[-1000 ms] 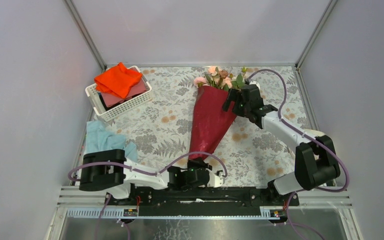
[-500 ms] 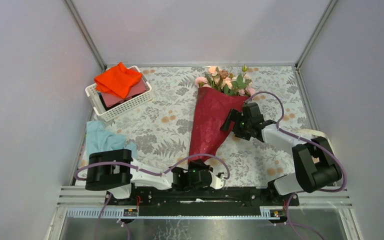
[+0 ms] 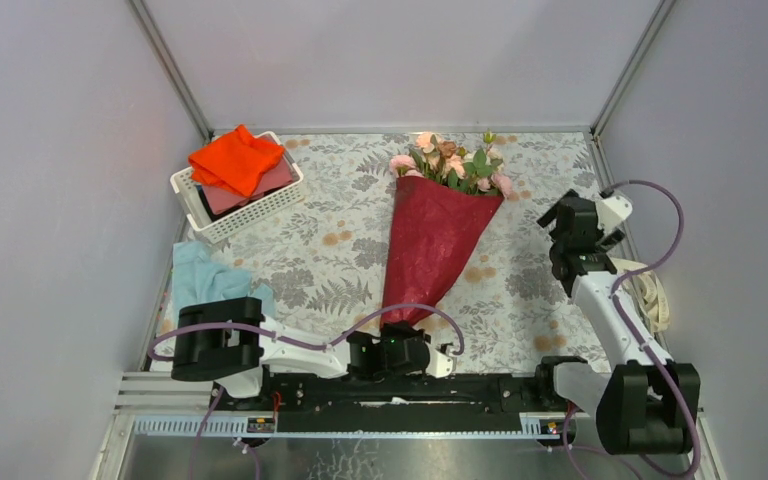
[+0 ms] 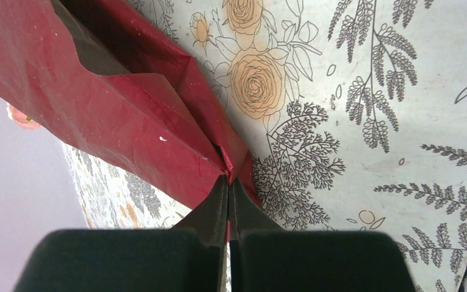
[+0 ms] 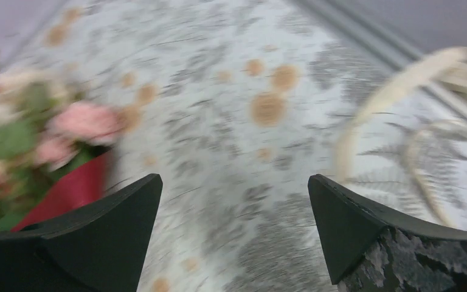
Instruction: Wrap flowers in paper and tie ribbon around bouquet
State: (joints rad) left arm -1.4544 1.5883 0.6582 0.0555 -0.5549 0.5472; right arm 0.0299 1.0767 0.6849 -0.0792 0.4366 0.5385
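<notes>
The bouquet lies on the floral tabletop: a dark red paper cone with the flowers, pink roses and green leaves, at its far end. My left gripper sits at the cone's near tip. In the left wrist view the left gripper is shut on the pinched paper point. My right gripper hangs open to the right of the bouquet, touching nothing. The right wrist view is blurred, with the open right gripper over bare tabletop, the flowers at left and the cream ribbon at right. The ribbon lies coiled by the right wall.
A white basket with a bright orange cloth stands at the back left. A light blue cloth lies at the left edge. Grey walls close in the table on three sides. Purple cables loop off both arms.
My right gripper has left the bouquet's upper right edge and swung right and back toward the ribbon, staying open. The left gripper keeps its hold on the cone's tip.
</notes>
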